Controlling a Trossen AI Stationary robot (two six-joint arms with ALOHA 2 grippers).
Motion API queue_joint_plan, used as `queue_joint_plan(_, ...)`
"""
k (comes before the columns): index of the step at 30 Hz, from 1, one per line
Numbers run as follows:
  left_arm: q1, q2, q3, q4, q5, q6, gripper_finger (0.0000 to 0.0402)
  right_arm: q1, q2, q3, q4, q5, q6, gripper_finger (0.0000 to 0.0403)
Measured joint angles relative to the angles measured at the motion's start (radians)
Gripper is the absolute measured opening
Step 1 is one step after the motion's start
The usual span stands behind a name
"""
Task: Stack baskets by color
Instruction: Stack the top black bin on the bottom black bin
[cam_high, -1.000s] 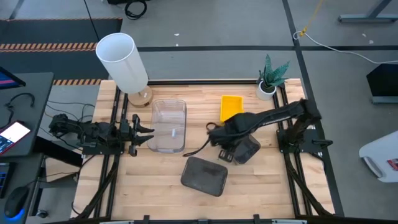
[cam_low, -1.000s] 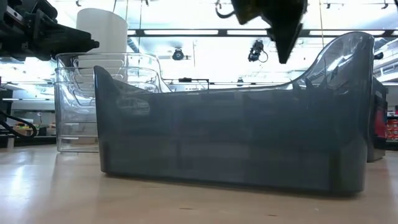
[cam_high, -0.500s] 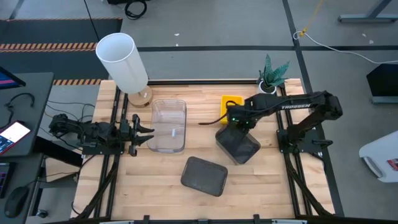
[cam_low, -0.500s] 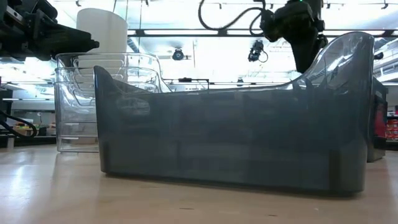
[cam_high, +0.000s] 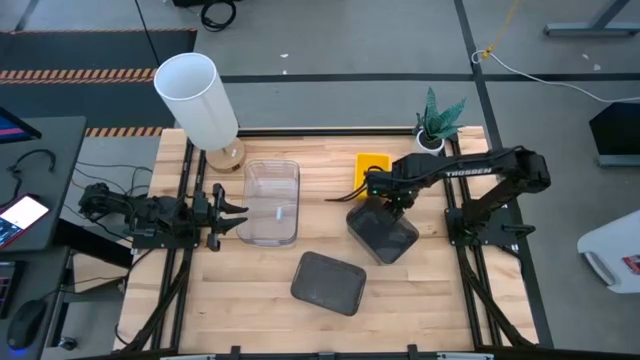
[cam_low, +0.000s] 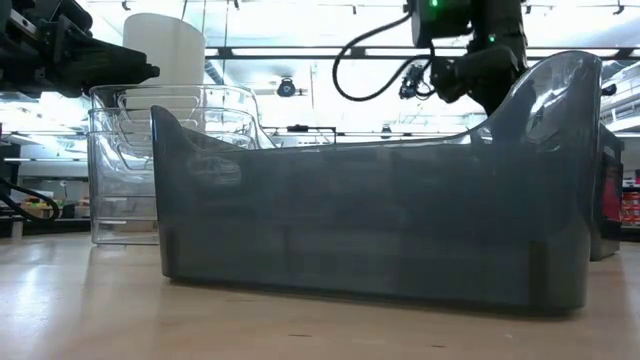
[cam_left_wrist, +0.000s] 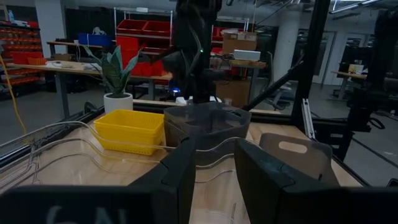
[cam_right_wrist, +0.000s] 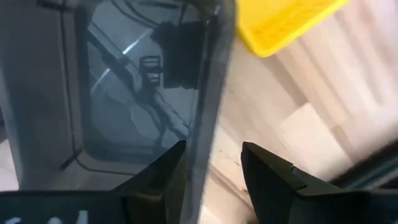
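Note:
A smoky dark grey basket (cam_high: 385, 238) stands on its bottom at the table's right centre. Just beyond its far end sits a yellow basket (cam_high: 370, 165). My right gripper (cam_right_wrist: 214, 180) points down over that far end, open, with the basket's wall between its fingers. A second dark grey basket (cam_high: 328, 283) lies nearer the front edge. Nested clear baskets (cam_high: 272, 203) stand left of centre. My left gripper (cam_high: 238, 212) waits level at their left side, open, with nothing between its fingers. My right gripper straddles the dark grey basket's long side wall (cam_right_wrist: 208, 112) from above, one finger inside the basket and one outside. The wall runs close by the inner finger (cam_right_wrist: 168, 180); I cannot tell whether it touches. The basket rests on the table.
A tall white cylinder (cam_high: 197, 100) stands at the far left corner and a small potted plant (cam_high: 430, 140) at the far right. Black rails (cam_high: 185, 190) run along both sides of the table. Bare wood shows at the near left (cam_high: 220, 300).
My right gripper has gone from the table's middle toward the far right, to the far end of the dark grey basket. That basket has stayed where it was.

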Motion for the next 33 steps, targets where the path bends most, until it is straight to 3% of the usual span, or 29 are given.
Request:
queue_joint_plan(11,0.000,0.000,0.000,0.000,0.000,0.000,0.0117,0.000,0.001,-0.139,0.146,-0.019,-0.001,0.0149)
queue_joint_plan(19,0.000,0.000,0.000,0.000,0.000,0.000,0.0117,0.000,0.001,-0.147,0.172,-0.005,0.015,0.0016)
queue_joint_plan(33,0.000,0.000,0.000,0.000,0.000,0.000,0.0117,-0.001,-0.040,-0.071,0.144,-0.051,0.018,0.0006)
